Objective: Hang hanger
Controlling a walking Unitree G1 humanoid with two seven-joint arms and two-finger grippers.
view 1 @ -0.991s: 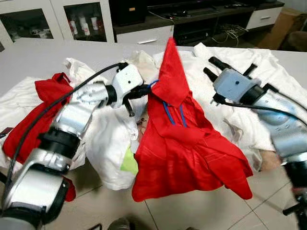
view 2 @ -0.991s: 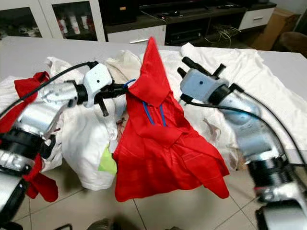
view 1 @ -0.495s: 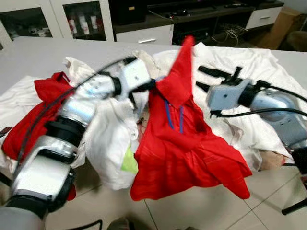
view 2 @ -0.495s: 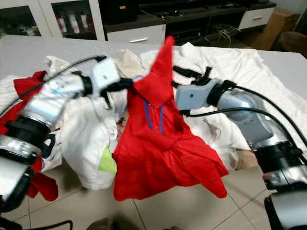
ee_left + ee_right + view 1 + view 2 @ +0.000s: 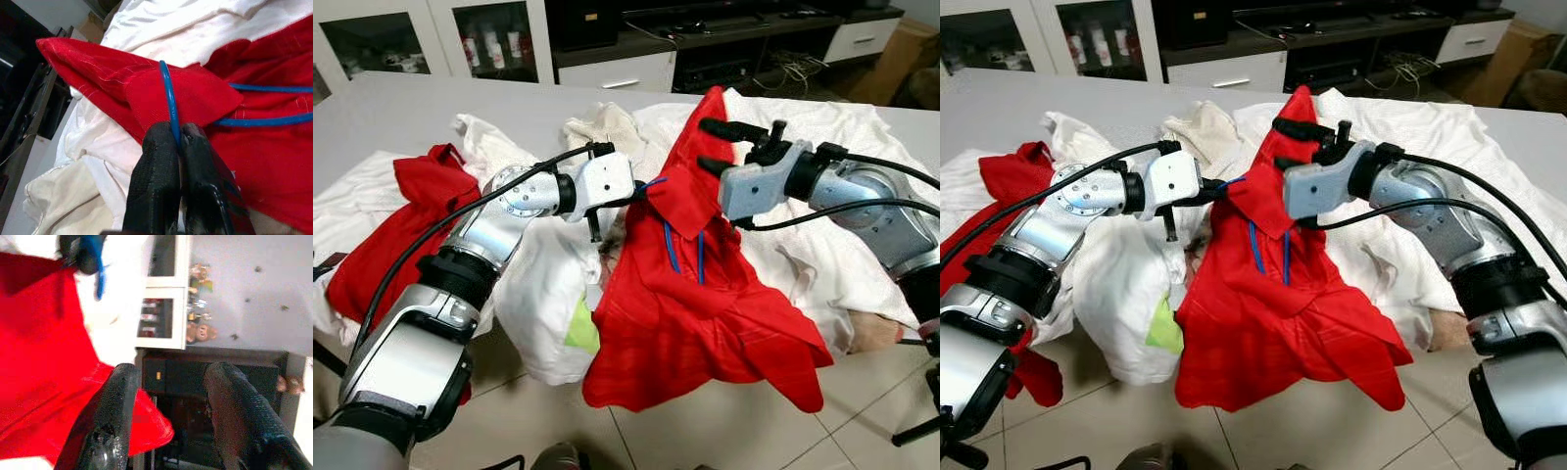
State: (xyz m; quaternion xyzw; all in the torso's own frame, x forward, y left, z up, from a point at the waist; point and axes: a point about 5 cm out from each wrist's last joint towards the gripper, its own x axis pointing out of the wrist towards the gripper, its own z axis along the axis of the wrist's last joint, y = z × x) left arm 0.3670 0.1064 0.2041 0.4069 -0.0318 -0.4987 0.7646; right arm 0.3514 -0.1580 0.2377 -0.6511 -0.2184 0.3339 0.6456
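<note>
Hanger (image 5: pixel 168 100): thin, stiff blue wire; I judge it light (shirt (image 5: pixel 695 313) limp, shifts).
Left gripper (image 5: pixel 177 139): pinching hanger's wire.
Right gripper (image 5: pixel 715 147): spread, beside collar.

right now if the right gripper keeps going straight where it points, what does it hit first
Most likely the raised peak of the red shirt. The right gripper is open, its fingers straddling that peak and pointing toward the left gripper, which pinches the blue hanger. Depth is unclear.
</note>
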